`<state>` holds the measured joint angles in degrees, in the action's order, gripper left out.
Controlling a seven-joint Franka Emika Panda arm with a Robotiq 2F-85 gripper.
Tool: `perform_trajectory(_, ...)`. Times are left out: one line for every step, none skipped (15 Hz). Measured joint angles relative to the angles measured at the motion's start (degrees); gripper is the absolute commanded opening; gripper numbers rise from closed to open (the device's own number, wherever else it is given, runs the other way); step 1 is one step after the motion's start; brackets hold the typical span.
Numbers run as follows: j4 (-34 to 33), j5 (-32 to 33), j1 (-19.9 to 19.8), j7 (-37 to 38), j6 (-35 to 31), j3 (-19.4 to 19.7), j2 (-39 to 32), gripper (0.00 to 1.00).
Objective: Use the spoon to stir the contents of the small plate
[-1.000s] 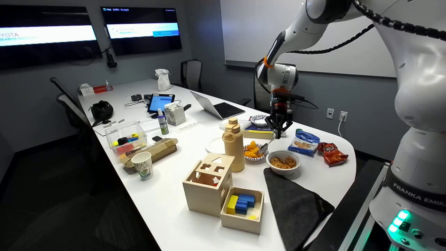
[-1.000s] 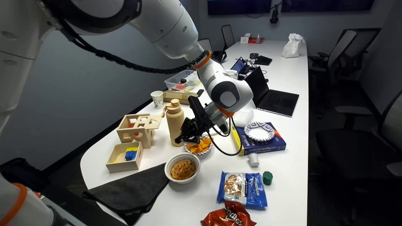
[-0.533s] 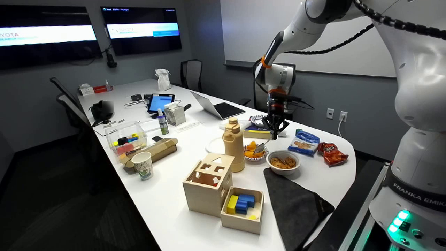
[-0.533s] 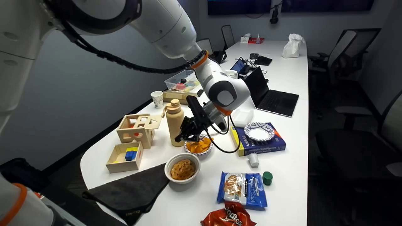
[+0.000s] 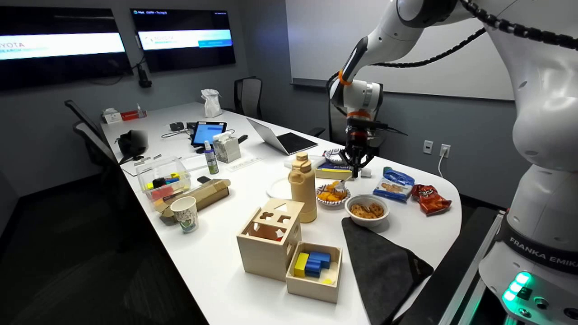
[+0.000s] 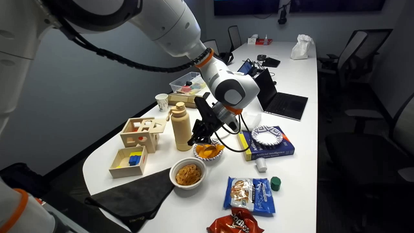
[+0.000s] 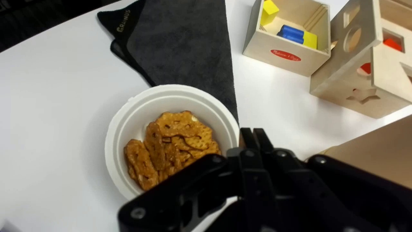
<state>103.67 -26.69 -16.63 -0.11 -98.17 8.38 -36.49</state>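
Well, hand (image 7: 253, 132) holds spoon (image 6: 210, 148) in small plate (image 6: 208, 158) (book (image 6: 268, 149): "Artificial Intelligence").

Book (image 6: 273, 151): spine read "Artificial Intelligence". Blue packet (image 6: 249, 195): bore "Crisps". Red packet (image 6: 237, 223): bore "Doritos". Dark cloth (image 7: 190, 45): marked "GRAINUS". Wooden box (image 7: 297, 66): red label (image 7: 285, 55) read "Melissa & Doug". Robot base (image 5: 537, 253): carried "FRANKA EMIK". Wall screen (image 5: 58, 47): showed "OYOTA".

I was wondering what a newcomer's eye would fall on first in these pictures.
Likely the white robot arm stretched across an exterior view, its jaws holding a spoon at the orange food on the small plate. Next, perhaps, the red snack packet at that view's bottom edge. In the wrist view, the white bowl of brown snacks stands out left of centre.
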Motion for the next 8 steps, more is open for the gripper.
perform_trajectory(0.0,0.8,0.3,1.5,0.0,0.3,0.2,0.01)
perform_trajectory(0.1,1.5,0.7,2.9,0.0,0.5,0.4,0.01)
perform_trajectory(0.1,2.4,1.0,4.2,0.3,0.6,0.6,0.01)
perform_trajectory(0.2,3.3,1.3,5.5,1.0,0.7,0.7,0.01)
perform_trajectory(0.2,4.2,1.6,6.4,2.1,0.7,0.8,0.01)
perform_trajectory(0.2,4.9,1.9,6.8,3.6,0.7,0.9,0.01)
perform_trajectory(0.1,5.5,2.1,6.8,5.3,0.7,0.9,0.01)
perform_trajectory(0.1,5.7,2.3,6.8,7.0,0.5,0.9,0.01)
